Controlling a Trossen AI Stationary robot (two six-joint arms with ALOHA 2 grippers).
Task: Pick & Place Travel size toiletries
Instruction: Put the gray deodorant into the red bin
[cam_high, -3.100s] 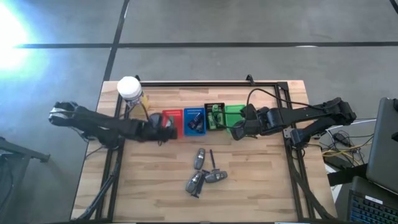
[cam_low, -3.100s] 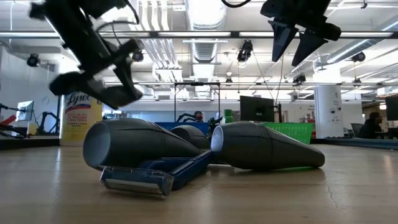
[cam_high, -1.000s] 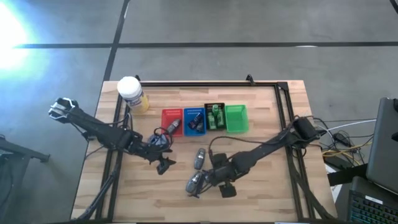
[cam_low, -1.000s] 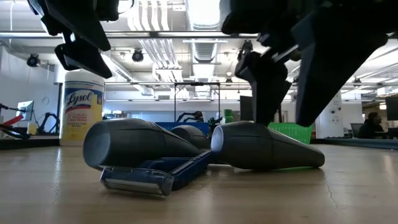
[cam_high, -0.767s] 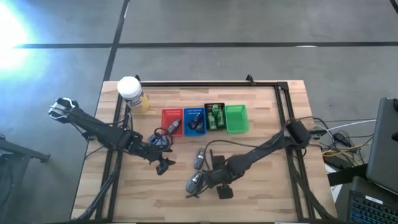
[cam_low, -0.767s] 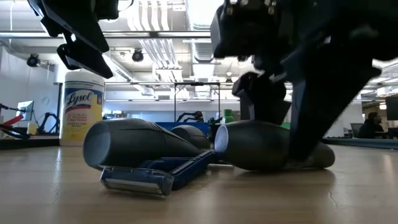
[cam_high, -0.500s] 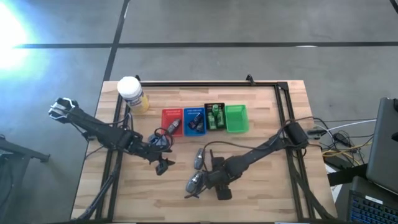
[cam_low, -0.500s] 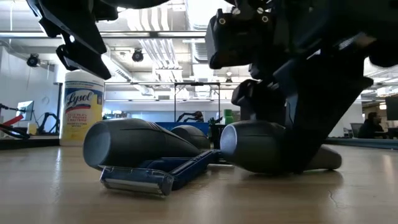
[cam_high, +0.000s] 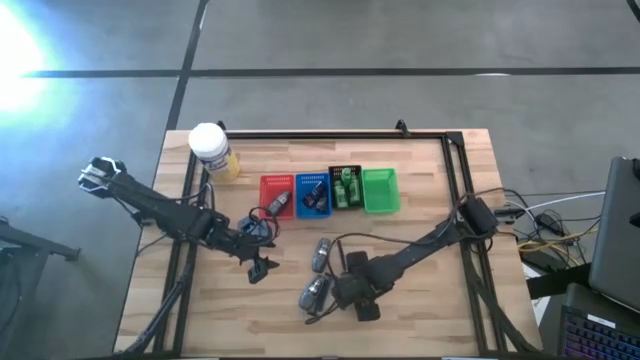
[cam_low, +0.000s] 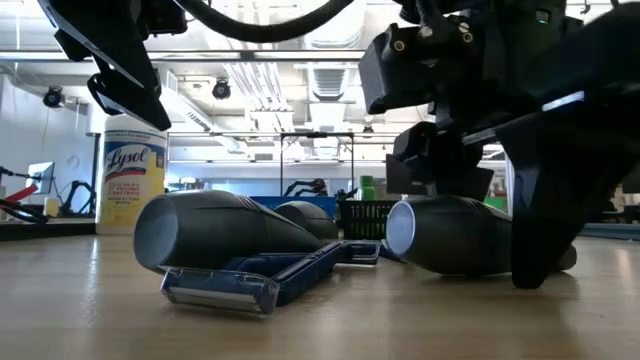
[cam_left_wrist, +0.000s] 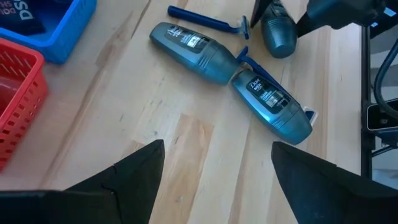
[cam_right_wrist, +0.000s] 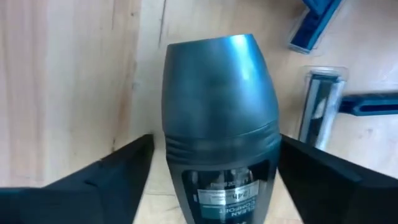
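From above, I see a wooden table (cam_high: 420, 310) with a row of small trays near its middle: a red tray (cam_high: 276, 194), a blue tray (cam_high: 312, 192), a black tray (cam_high: 345, 187) with green little bottles in it, and a green tray (cam_high: 380, 189). A white-capped yellow jar (cam_high: 209, 146) stands toward eleven o'clock. The loose toiletries lie toward six o'clock of the trays, and the right gripper (cam_high: 348, 296) is down among them. The left gripper (cam_high: 258, 268) hovers near nine o'clock of that cluster, holding nothing. At table height, the right gripper's fingers (cam_low: 545, 215) stand on both sides of a dark grey tube (cam_low: 455, 235) lying on its side, at three o'clock of two more grey tubes (cam_low: 215, 232) and a blue razor (cam_low: 262, 281). Looking past the left wrist, its fingers (cam_left_wrist: 134, 171) are spread wide over bare wood, with the two tubes and razors ahead. Past the right wrist, the grey tube (cam_right_wrist: 219, 109) sits between the wide-spread fingers (cam_right_wrist: 118, 165), its flat end pointing away; I cannot tell whether the pads touch it. I judge the step to be taking hold of this tube. Next, the fingers must close firmly, lift it clear of the razor just beside it, and carry it to a tray.
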